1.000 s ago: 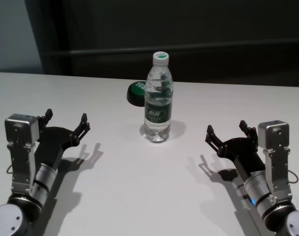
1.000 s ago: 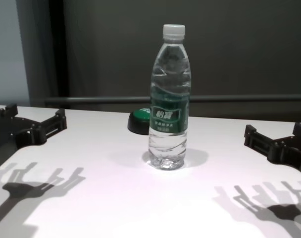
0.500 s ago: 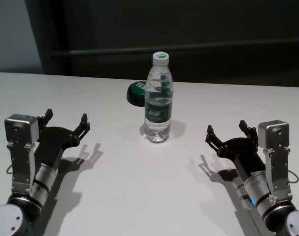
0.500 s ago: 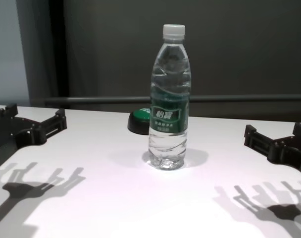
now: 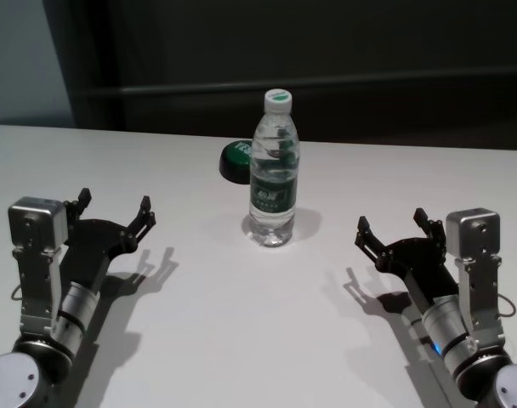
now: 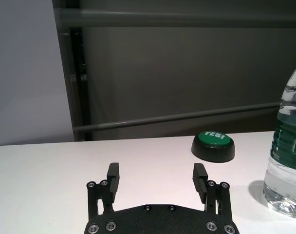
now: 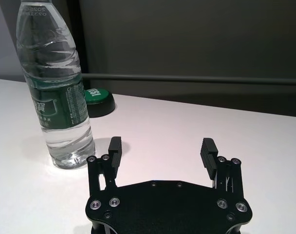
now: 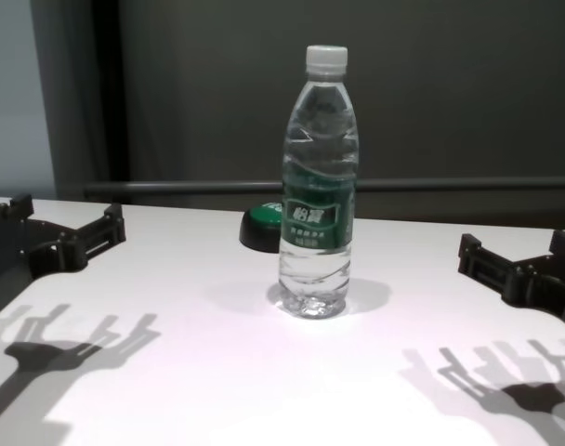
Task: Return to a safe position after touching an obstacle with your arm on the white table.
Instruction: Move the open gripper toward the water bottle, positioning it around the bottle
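The obstacle, a tall clear water bottle point(image 5: 273, 170) with a white cap and dark green label, stands upright at the middle of the white table point(image 5: 241, 340). It also shows in the chest view point(image 8: 318, 186), the left wrist view point(image 6: 288, 161) and the right wrist view point(image 7: 58, 87). My left gripper point(image 5: 114, 211) is open and empty, low over the table at the left, apart from the bottle. My right gripper point(image 5: 393, 228) is open and empty at the right, also apart from it. Both show in their wrist views point(image 6: 157, 178) point(image 7: 161, 150).
A low black-and-green dome button point(image 5: 235, 160) sits just behind the bottle, to its left; it also shows in the chest view point(image 8: 262, 226). A dark wall with a horizontal rail point(image 8: 450, 184) runs behind the table's far edge.
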